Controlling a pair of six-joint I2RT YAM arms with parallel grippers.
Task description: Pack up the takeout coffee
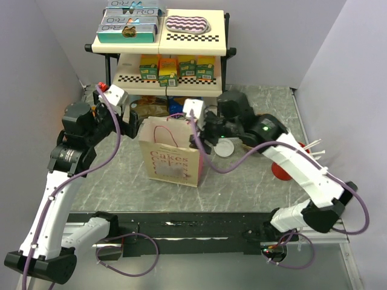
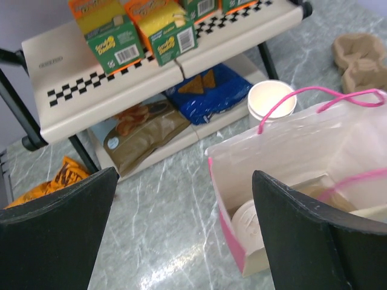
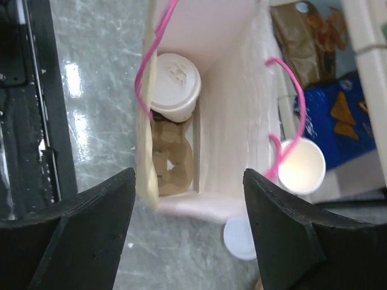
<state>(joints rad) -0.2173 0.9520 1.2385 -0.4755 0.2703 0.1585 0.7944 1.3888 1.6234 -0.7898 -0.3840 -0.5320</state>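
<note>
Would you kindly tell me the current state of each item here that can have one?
paper bag: upright, open at the top.
takeout coffee: lid on, upright inside the bag.
cup carrier: at the bag's bottom, visible slot empty.
spare cup: lidless, upright, outside the bag.
loose lid: flat on the table, on no cup.
left gripper: open, empty.
right gripper: open, empty, above the bag.

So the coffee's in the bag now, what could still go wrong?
The right gripper hangs open just over the bag, with a pink handle looping near one finger; pulling away could snag it and tip the bag. The takeout coffee sits at one end of the cardboard carrier, so a jolt might tilt it.
</note>
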